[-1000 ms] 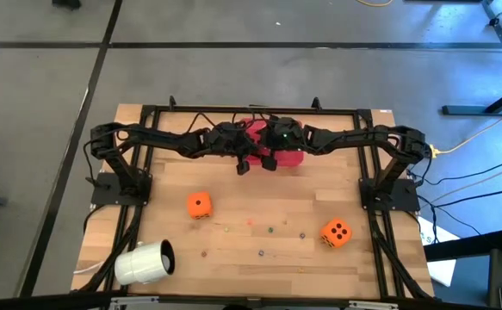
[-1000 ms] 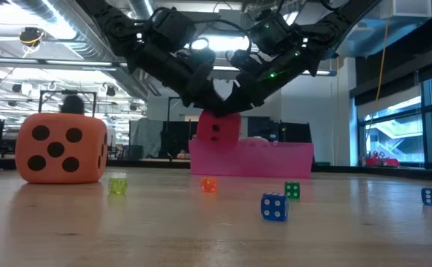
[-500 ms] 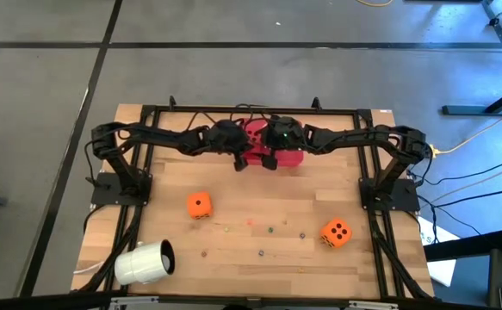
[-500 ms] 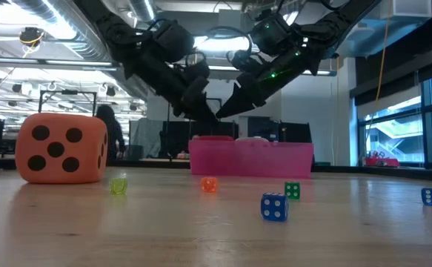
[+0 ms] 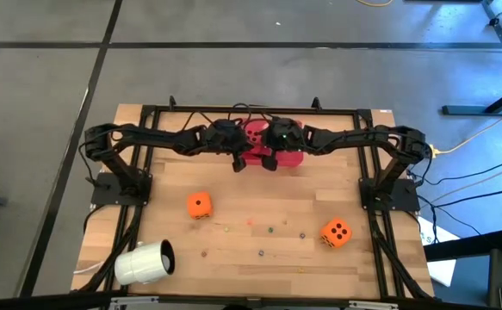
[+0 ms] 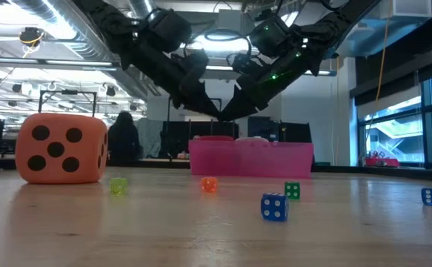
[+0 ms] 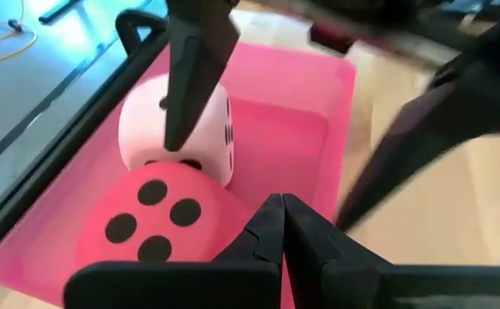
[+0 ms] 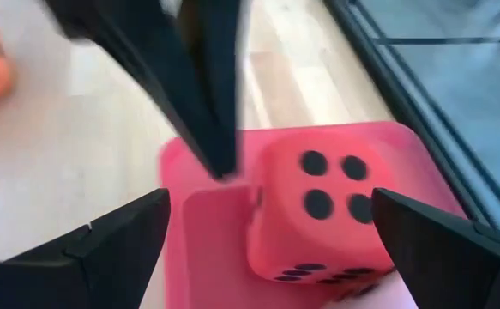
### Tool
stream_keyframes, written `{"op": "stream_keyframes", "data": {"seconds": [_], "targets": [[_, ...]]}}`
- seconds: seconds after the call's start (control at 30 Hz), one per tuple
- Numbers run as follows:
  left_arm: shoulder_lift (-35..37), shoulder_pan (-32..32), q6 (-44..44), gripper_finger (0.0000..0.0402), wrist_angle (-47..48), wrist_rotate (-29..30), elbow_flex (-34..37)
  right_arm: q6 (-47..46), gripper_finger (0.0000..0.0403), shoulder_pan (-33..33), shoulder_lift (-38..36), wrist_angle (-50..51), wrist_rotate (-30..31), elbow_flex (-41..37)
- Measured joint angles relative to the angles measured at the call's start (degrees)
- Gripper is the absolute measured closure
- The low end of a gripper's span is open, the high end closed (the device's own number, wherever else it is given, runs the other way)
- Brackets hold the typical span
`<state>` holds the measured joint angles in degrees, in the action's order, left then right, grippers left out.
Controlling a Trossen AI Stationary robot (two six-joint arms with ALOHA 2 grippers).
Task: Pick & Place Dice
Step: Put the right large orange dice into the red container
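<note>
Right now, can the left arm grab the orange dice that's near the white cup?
Probably yes. The left gripper hovers shut over the tray, empty, and the orange dice sits alone on bare table on that arm's side, with nothing between them.

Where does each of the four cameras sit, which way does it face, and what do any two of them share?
High: overhead, looking straight down; both arms meet over the tray.
Low: table height, looking level across; arms hang above the tray.
Left wrist: past the shut left gripper onto the red die and pale pink die.
Right wrist: between the open right gripper fingers onto the red die.
Both wrist views share the red die.
</note>
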<state>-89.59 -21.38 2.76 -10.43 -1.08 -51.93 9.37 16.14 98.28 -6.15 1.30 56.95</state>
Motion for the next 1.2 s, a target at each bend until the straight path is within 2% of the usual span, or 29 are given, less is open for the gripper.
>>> {"op": "stream_keyframes", "data": {"seconds": [0.17,0.37,0.47,0.63,0.83,0.93,1.07,1.2], "targets": [[5.6,1.3,0.4,0.0398,4.9,0.0,-0.1,-4.9,0.0003,0.0,0.0,0.4,7.7,0.0],[12.4,5.4,3.0,0.0398,12.9,0.0,-0.1,-6.1,0.0003,-1.5,-0.8,0.6,3.8,-0.1],[14.6,8.0,3.0,0.0398,15.0,0.6,-0.1,-6.0,0.0003,-3.4,-3.5,3.2,5.3,-0.1],[17.6,11.6,3.8,0.0398,19.0,4.3,0.0,-6.2,0.0003,-6.9,-10.4,15.1,10.6,-0.1],[22.6,15.5,2.2,0.0398,25.0,4.8,0.0,-12.7,0.0003,-11.4,-16.4,28.4,11.2,0.0],[25.2,18.2,1.0,0.0398,27.1,8.3,0.0,-15.1,0.0003,-14.4,-18.9,35.9,11.4,-0.1],[27.7,21.7,-0.4,0.0398,28.3,15.8,-0.1,-20.9,0.0003,-18.6,-21.9,42.5,11.4,-0.1],[28.3,24.3,-0.5,0.0398,28.6,21.9,-0.1,-27.1,0.0003,-23.0,-24.7,50.2,5.1,-0.1]]}}
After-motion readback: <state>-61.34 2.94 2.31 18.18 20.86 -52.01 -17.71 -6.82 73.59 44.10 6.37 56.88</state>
